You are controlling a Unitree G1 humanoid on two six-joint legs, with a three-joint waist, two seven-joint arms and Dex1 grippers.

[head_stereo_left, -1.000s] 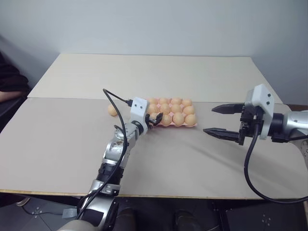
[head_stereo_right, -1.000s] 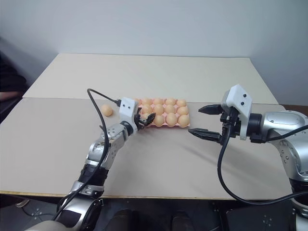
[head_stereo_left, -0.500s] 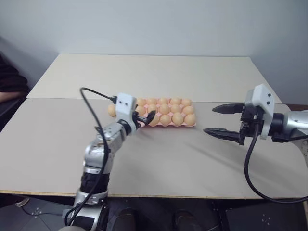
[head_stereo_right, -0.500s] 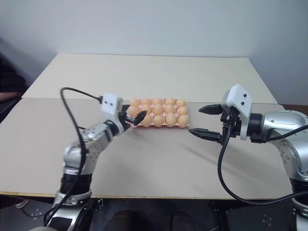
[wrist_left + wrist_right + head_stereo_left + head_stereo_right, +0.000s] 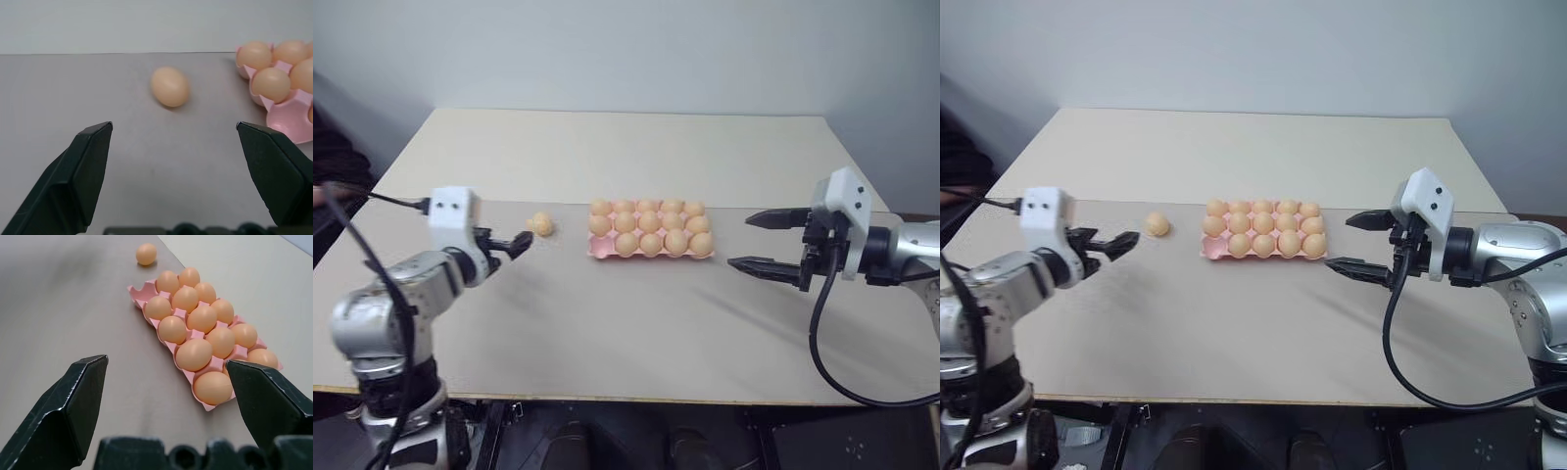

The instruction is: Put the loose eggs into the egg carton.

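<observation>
one loose egg [image 5: 542, 224] lies on the bench [image 5: 607, 323] just left of the pink carton [image 5: 650, 231], whose near-left corner cup is empty. both jaws gape wide and hold nothing: left gripper [image 5: 514, 242] near the egg, right gripper [image 5: 759, 242] right of the carton. no writing is legible.

eggs [image 5: 650, 228]: tan-orange | egg carton [image 5: 599, 251]: pale pink | table [image 5: 636, 323]: beige

Beyond the wide-open left pincer [image 5: 173, 134], one loose egg [image 5: 169, 86] lies beside the egg carton [image 5: 288, 110].

left claw [image 5: 512, 242] spread wide, empty, held out left, right claw [image 5: 756, 242] spread wide, empty
</observation>
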